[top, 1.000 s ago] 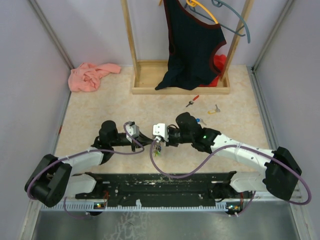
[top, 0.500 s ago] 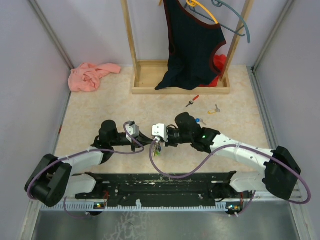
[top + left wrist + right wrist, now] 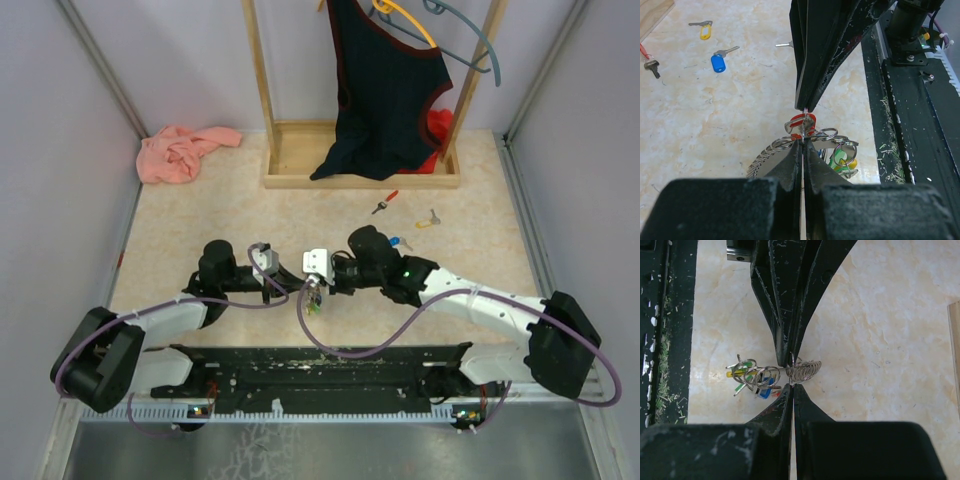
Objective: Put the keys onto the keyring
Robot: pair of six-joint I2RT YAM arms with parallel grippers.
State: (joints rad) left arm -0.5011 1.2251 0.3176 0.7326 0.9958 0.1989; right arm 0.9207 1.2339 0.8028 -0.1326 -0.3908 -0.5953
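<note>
My left gripper (image 3: pixel 803 142) is clamped shut, its tips pinching the keyring (image 3: pixel 769 153) near the middle of the table (image 3: pixel 190 225). Meeting it tip to tip, my right gripper (image 3: pixel 792 386) is shut too, nipping the same coiled ring. Further right, well apart from the ring, lie the red key (image 3: pixel 385 203), the blue key (image 3: pixel 400 243) and the yellow key (image 3: pixel 428 219).
</note>
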